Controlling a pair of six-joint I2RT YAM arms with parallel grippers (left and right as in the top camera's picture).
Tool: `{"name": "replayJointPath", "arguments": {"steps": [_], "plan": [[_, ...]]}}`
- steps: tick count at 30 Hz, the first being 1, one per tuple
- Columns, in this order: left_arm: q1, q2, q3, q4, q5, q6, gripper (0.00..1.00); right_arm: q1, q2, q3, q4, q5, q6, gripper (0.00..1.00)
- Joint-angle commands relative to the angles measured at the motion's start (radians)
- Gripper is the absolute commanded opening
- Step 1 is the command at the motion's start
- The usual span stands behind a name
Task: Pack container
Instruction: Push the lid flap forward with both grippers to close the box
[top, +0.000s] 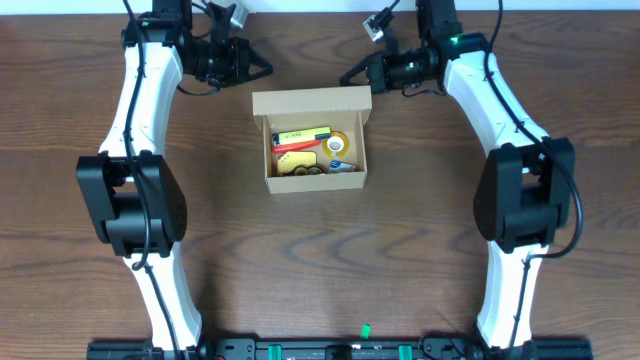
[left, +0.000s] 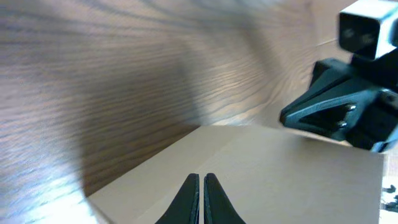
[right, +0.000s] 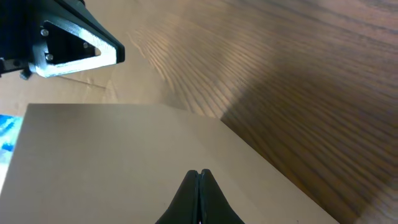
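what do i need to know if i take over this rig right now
Left gripper: jaws shut, holding nothing, at the left end of the lid flap.
Right gripper: jaws shut, empty, at the flap's right end.
Container: middle of the table, open, flap up at its far side.
Done: tape roll, yellow item and other small things are inside.
Left: probably fold the flap down to close it.

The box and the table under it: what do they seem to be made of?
Box: likely cardboard, matte tan, with a thin flat flap and walls. Table: looks like dark wood or a wood-look laminate, with streaky grain and a slight sheen.
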Motion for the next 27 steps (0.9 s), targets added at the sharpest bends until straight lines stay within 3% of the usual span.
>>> {"name": "replayJointPath", "arguments": {"steps": [1,15,24,27], "plan": [[-0.001,-0.029,0.013,-0.029,-0.079,0.060,0.06,0.007,-0.010,0.000,-0.011,0.019,-0.051,0.02],[0.000,-0.097,0.013,-0.062,-0.164,0.116,0.06,0.008,-0.174,0.000,-0.152,0.236,-0.285,0.01],[-0.017,-0.168,0.013,-0.143,-0.194,0.220,0.06,0.039,-0.205,0.000,-0.369,0.283,-0.489,0.01],[-0.045,-0.167,0.013,-0.187,-0.267,0.237,0.06,0.055,-0.205,0.000,-0.415,0.370,-0.503,0.01]]}}
